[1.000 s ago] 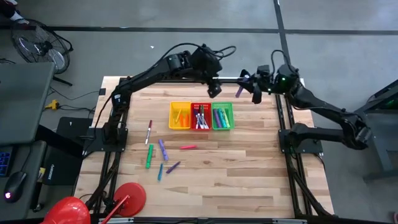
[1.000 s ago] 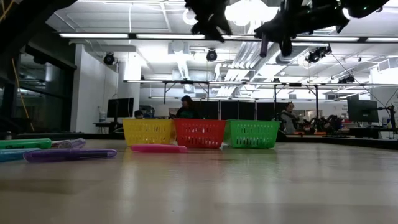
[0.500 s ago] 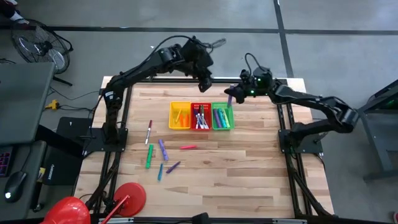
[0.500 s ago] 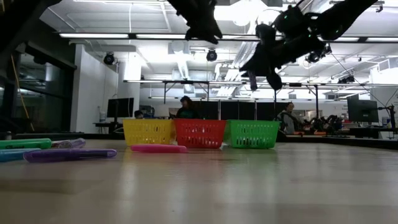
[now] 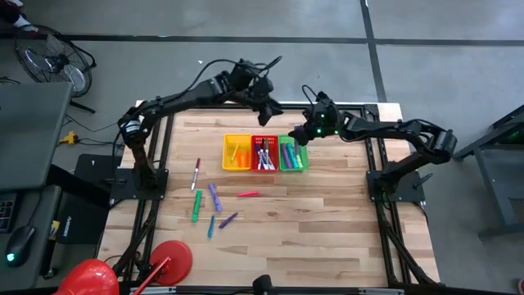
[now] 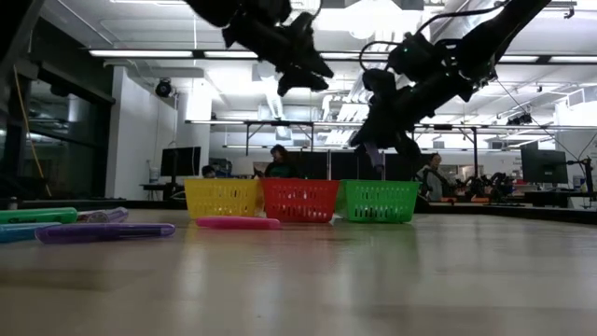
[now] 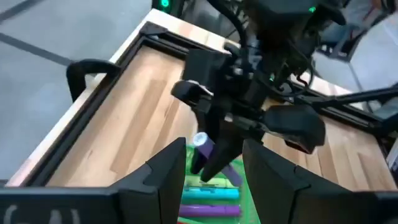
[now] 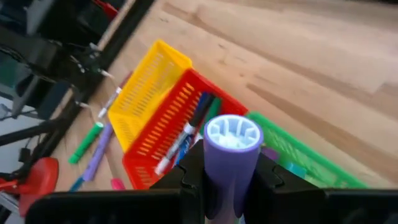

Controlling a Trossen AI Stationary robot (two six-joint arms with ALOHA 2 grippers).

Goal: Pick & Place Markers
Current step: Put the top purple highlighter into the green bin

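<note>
Three mesh baskets, yellow (image 5: 237, 153), red (image 5: 264, 153) and green (image 5: 292, 154), sit side by side on the wooden surface (image 5: 327, 221). A floor fan (image 5: 51, 65) stands beyond one corner.

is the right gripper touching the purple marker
Touching. The right wrist view shows the right gripper with a dark finger pressed against each side of the purple marker, no gap, above the green basket.

Markers (image 5: 213, 199) left of, before baskets (image 5: 264, 153)
</note>
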